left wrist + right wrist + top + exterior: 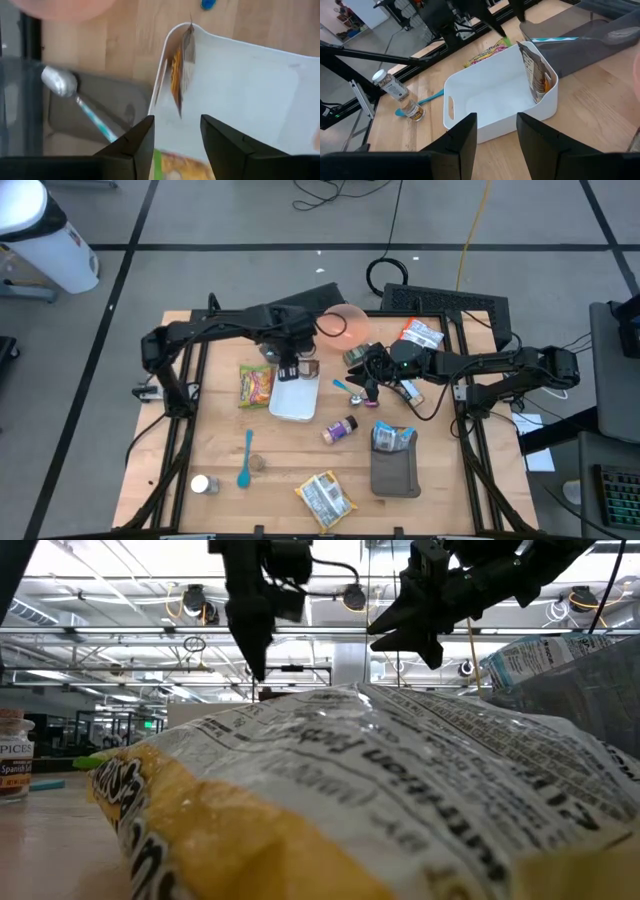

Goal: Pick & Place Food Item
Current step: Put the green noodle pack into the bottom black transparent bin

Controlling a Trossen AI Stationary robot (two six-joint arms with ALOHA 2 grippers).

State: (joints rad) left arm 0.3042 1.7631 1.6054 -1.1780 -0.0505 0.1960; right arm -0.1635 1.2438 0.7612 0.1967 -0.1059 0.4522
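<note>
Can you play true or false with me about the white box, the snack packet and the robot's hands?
1. A snack packet stands inside the white bin, leaning on its wall. True.
2. The left gripper is squeezing the packet. False: its fingers are apart, and the packet sits free beyond them.
3. The right gripper is holding a spoon. False: nothing is between its fingers.
4. A pink bowl sits on the table beyond the bin. True.
5. The bin is full of food. False: only the one packet shows inside.

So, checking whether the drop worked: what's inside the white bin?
One food packet stands on edge against an end wall of the white bin. The rest looks bare, though the near wall hides some floor.
</note>
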